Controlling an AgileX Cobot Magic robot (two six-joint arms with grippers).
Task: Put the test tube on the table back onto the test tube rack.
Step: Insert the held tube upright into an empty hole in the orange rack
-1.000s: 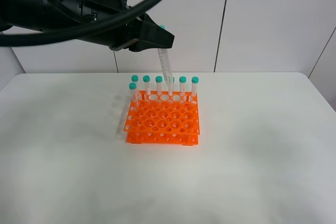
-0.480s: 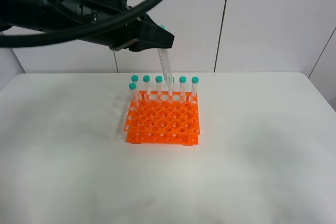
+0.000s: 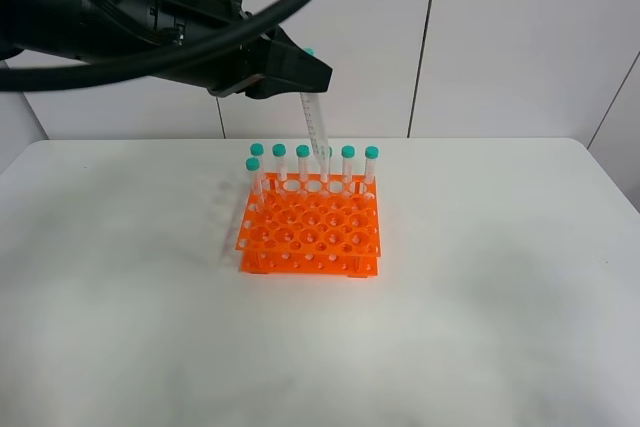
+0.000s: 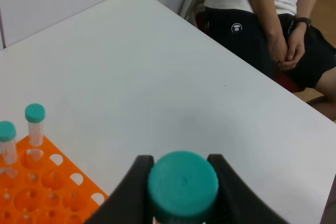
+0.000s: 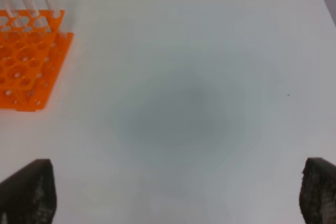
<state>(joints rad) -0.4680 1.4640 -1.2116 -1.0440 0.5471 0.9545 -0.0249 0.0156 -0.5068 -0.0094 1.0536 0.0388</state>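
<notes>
One test tube (image 3: 317, 127) hangs tilted from my left gripper (image 4: 181, 184), jaws clamped just below its cap, tip at the test tube rack's (image 3: 262, 259) back row (right gripper (image 5: 173, 192) idle, spread wide); risk, I judge: lowering aslant jams the tip on a hole rim or knocks neighbouring tubes (image 3: 348, 162).

**Three Views Meeting at the Orange Rack**

The high camera is looking down from the front over the whole table (image 3: 480, 277). In its view the rack (image 3: 310, 227) is sitting toward 12 o'clock of the tabletop's middle, and the left arm is reaching in from 10 o'clock. The left wrist camera is peering down from just above the capped tube (image 4: 182, 184), facing out toward a seated person (image 4: 262, 19). The right wrist camera is gazing down past its own fingers (image 5: 29, 190) from farther off. All three are sharing the rack and tabletop.
</notes>
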